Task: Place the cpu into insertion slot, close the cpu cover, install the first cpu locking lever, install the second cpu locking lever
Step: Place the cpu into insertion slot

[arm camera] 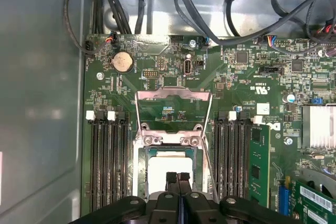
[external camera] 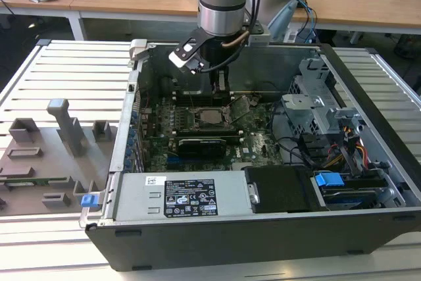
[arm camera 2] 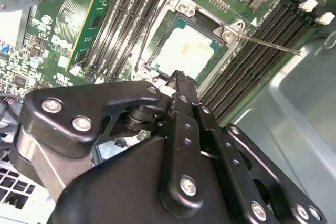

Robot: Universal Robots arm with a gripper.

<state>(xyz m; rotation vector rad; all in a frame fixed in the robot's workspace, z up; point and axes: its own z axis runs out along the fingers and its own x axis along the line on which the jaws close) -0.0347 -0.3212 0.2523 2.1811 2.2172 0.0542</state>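
End effector [arm camera: 178, 178] clenched, fingers pressed together, nothing between them. The tips sit just above the near edge of the cpu [arm camera: 169, 165]; contact cannot be told. The cpu lies flat in the insertion slot [arm camera: 139, 170], right below the end effector. The cpu cover [arm camera: 173, 94] is swung open beyond the cpu, on the far side from the fingertips. A thin locking lever [arm camera 2: 268, 43] juts out sideways.

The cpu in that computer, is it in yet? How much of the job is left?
Done: the cpu lies in the insertion slot. In hand: the end effector, shut, is poised right at the cpu. Left: the cpu cover stands open, and a thin locking lever sticks out unlatched, so the cover and both levers remain.
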